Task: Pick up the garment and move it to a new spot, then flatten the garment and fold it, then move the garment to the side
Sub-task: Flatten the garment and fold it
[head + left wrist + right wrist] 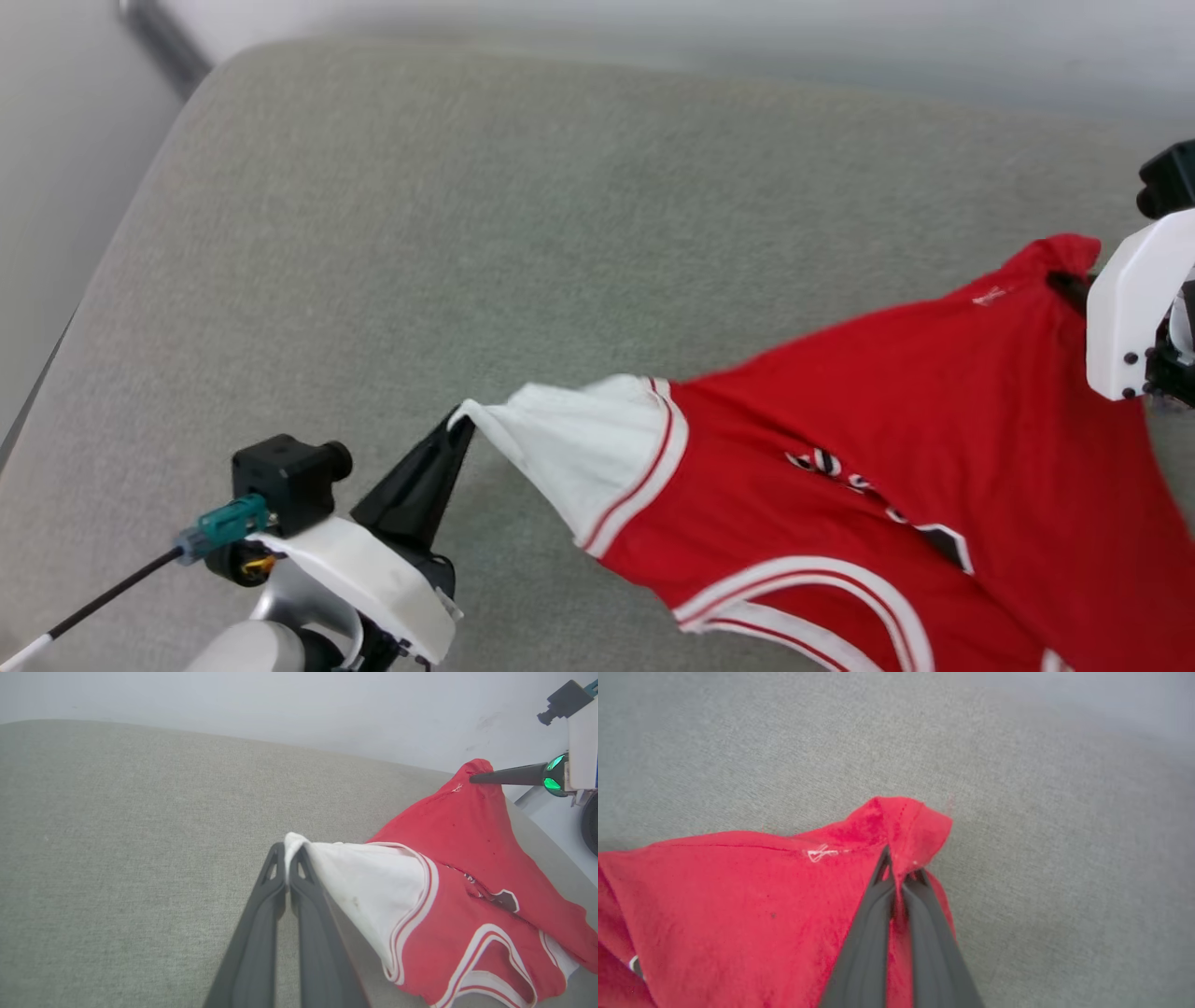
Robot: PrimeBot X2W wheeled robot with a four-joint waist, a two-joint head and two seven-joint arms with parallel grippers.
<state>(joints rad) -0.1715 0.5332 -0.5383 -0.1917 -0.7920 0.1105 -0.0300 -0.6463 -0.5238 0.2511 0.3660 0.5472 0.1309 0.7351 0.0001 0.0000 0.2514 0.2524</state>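
Gripping: left gripper (286,861) clamps white sleeve (364,882) tip; right gripper (899,870) clamps red corner of shirt (934,392).
Advice: we recommend even tension, lowering flat onto cushion (467,187).

Left gripper (287,853) jaws pinch white sleeve of garment (467,826); right gripper (473,778) grips red corner.

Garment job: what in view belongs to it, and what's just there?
Job: garment; left gripper shut on its white sleeve; right gripper shut on a red corner.
Just there: grey fabric surface; cable at the left wrist.
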